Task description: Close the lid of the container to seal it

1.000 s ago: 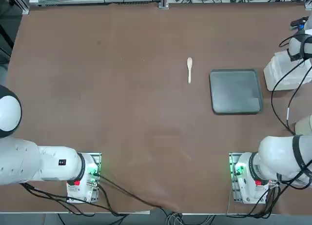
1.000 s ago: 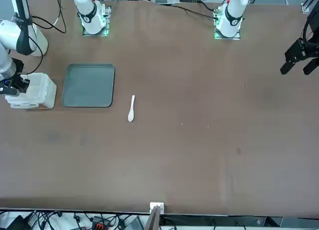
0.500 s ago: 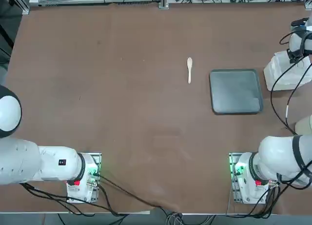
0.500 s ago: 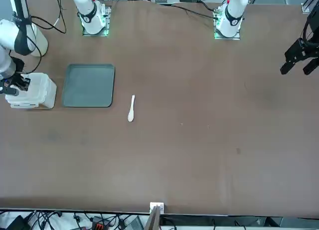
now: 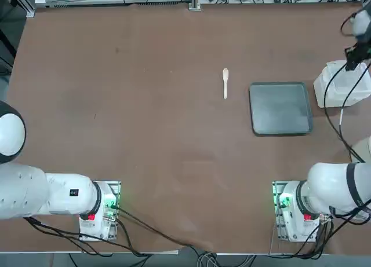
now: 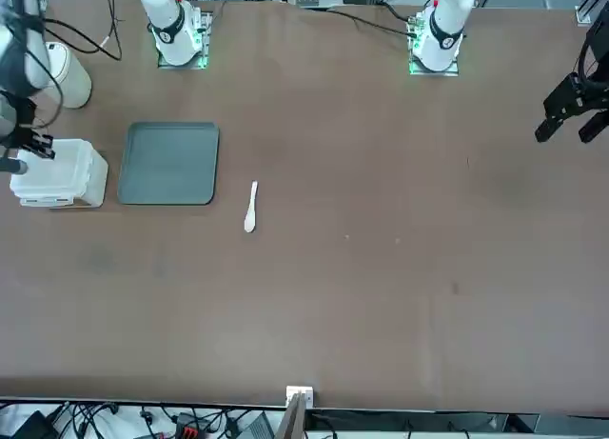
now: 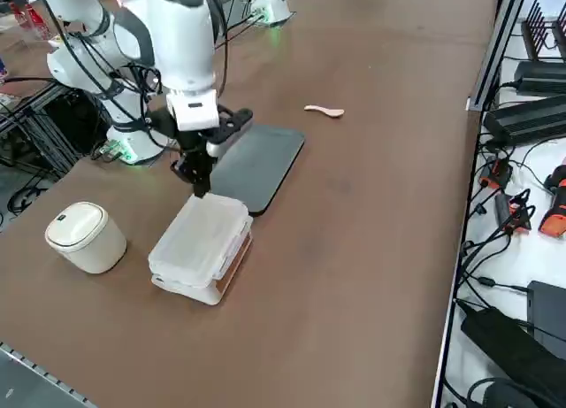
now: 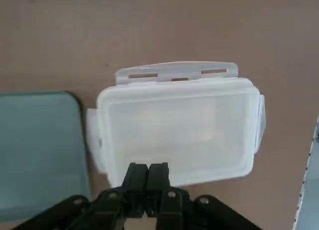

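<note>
Hovering just above the lidded container (image 7: 200, 246), right gripper (image 7: 200, 185), fingers pressed together.

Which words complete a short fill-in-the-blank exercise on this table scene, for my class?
1. The lid lies ____ on the box.
2. The right tool hangs over the box with its fingers ____.
3. The white spoon lies on the ____, beside the grey tray.
4. The small white round bin has its lid ____.

Missing words: closed; shut; table; closed
</note>
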Robot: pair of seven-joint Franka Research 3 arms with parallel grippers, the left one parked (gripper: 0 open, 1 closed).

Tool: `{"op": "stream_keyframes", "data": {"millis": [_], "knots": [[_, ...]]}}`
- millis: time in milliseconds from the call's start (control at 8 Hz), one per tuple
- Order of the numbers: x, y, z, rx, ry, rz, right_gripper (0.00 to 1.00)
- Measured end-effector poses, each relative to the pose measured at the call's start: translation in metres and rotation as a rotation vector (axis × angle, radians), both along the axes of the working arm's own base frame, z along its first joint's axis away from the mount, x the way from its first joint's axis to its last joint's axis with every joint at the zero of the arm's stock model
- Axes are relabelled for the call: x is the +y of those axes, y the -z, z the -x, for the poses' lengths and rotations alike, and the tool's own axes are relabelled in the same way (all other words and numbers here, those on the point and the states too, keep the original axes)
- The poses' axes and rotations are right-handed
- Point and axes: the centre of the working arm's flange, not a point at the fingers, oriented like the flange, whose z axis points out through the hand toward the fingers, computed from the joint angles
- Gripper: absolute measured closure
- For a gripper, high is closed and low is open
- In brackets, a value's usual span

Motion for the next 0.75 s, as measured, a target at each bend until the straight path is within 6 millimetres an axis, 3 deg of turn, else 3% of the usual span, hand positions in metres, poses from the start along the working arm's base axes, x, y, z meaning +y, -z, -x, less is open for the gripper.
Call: {"op": "stream_keyframes", "data": {"millis": [250, 500, 750], "knots": [[-0.001, -0.042, -0.009, -0.006, 0.007, -0.041, 0.98], [0.007, -0.064, -0.015, -0.027, 0.041, -0.12, 0.98], [0.032, -0.115, -0.02, 0.001, 0.049, -0.163, 0.98]]}}
